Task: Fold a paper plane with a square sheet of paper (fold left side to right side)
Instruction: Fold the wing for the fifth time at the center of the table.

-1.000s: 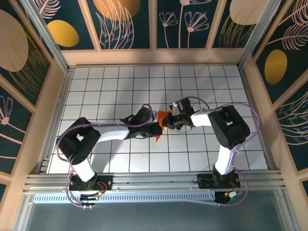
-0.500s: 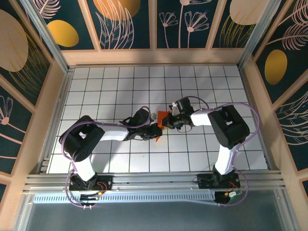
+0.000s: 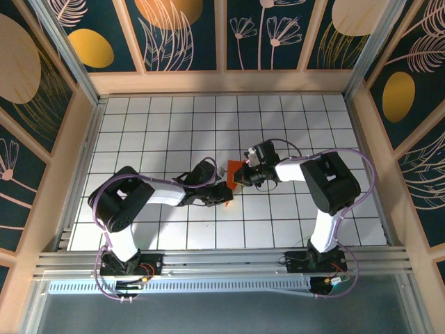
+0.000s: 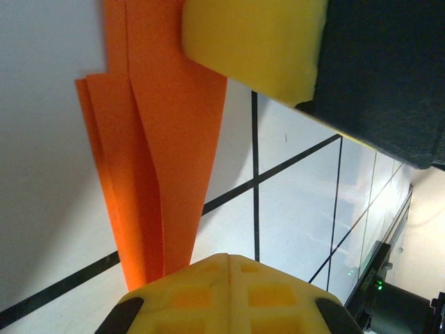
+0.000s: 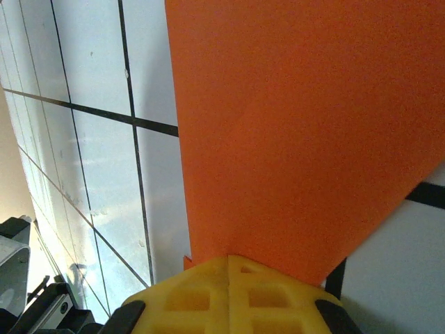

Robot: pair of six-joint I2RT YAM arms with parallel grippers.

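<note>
The orange sheet of paper [image 3: 233, 169] lies flat on the gridded table, folded into a narrow pointed shape with stacked layers [image 4: 167, 139]. In the top view my left gripper [image 3: 224, 195] sits over its near tip and my right gripper [image 3: 240, 179] over its middle. Seen from the left wrist, my left gripper [image 4: 229, 259] is shut, its yellow fingers lying on the narrow end, and a yellow finger of the right gripper [image 4: 254, 42] rests on the wide end. The right gripper [image 5: 228, 259] is shut too, pressed onto the broad orange face [image 5: 299, 125].
The white tiled table [image 3: 160, 125] is walled by wooden panels on three sides [image 3: 222, 82]. Both arms reach inward from the near rail [image 3: 222, 261] and meet at the middle.
My left gripper has slid toward the near edge along the paper and now covers its near tip. The right gripper has stayed in place.
</note>
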